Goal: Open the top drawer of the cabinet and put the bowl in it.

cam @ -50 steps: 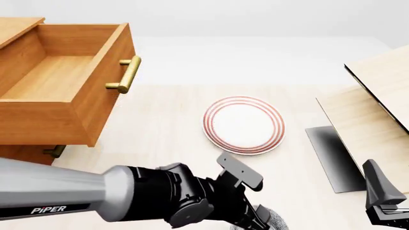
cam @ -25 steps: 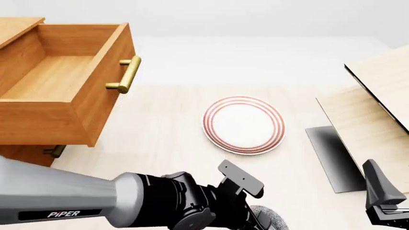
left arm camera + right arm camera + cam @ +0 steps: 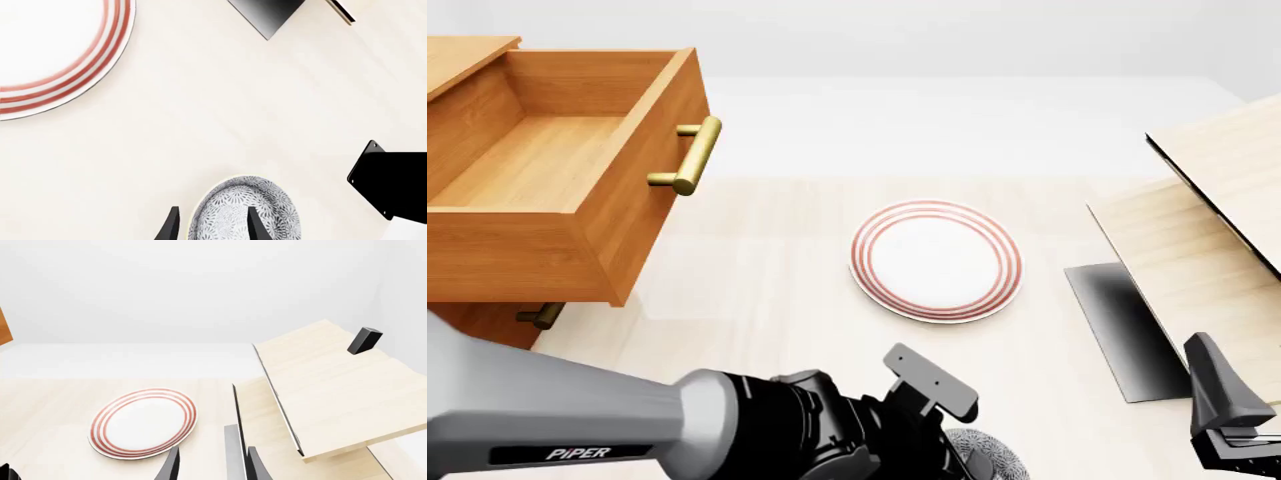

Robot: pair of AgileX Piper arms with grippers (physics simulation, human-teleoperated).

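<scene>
— What does the left wrist view show of the fingers?

— The left gripper (image 3: 210, 227) has two dark fingers (image 3: 172, 226) set a small way apart, straddling the near wall of the bowl (image 3: 245, 210): one finger sits outside the rim, the other inside. Whether they press the wall cannot be told. One bowl, speckled blue-grey, rests on the table (image 3: 220, 115). One red-ringed plate (image 3: 57, 50) lies well apart from it.

— And the front view?

— The left arm (image 3: 601, 430) crosses the lower edge and hides its own fingertips. A sliver of the bowl (image 3: 988, 457) shows just beyond it, on the near part of the table, nearer than the plate (image 3: 937, 260). At far left the cabinet (image 3: 467, 320) has its top drawer (image 3: 547, 170) pulled out and open, with one brass handle (image 3: 691, 155); one lower handle peeks below.

— The right wrist view?

— The right gripper (image 3: 210, 465) shows two fingertips a narrow gap apart, with nothing held between them. Beyond lie one plate and pale wood panels (image 3: 327, 390).
</scene>
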